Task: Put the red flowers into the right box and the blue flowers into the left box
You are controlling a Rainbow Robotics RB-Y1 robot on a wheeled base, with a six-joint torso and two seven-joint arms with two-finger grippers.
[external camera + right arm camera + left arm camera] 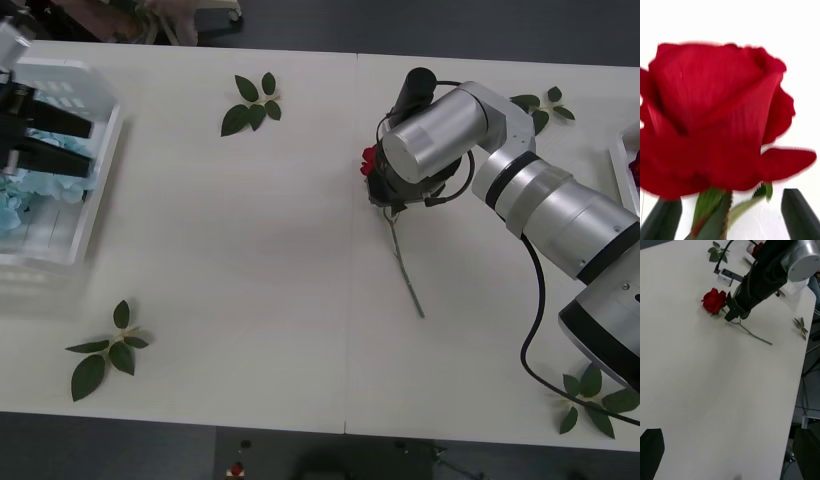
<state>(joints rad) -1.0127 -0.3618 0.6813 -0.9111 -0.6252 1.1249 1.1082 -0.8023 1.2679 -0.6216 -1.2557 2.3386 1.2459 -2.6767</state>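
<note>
One of the red flowers (369, 160) lies mid-table, its thin stem (405, 270) trailing toward the front edge. My right gripper (386, 193) is down over it just behind the bloom. In the right wrist view the bloom (715, 120) looms close, and the gripper (730, 197) is open with a black finger (801, 213) on each side of the stem. The left wrist view shows the same rose (715, 300) with that gripper (734, 313) at its neck. My left gripper (80, 147) hovers open above the left box (95, 190), which holds blue flowers (20, 195). The right box (622, 165) peeks in at the right edge.
Loose green leaf sprigs lie at the back centre (252, 103), front left (105, 355), back right (545, 105) and front right (595, 395). A cable (535, 300) hangs from my right arm. The table's front edge runs along the bottom.
</note>
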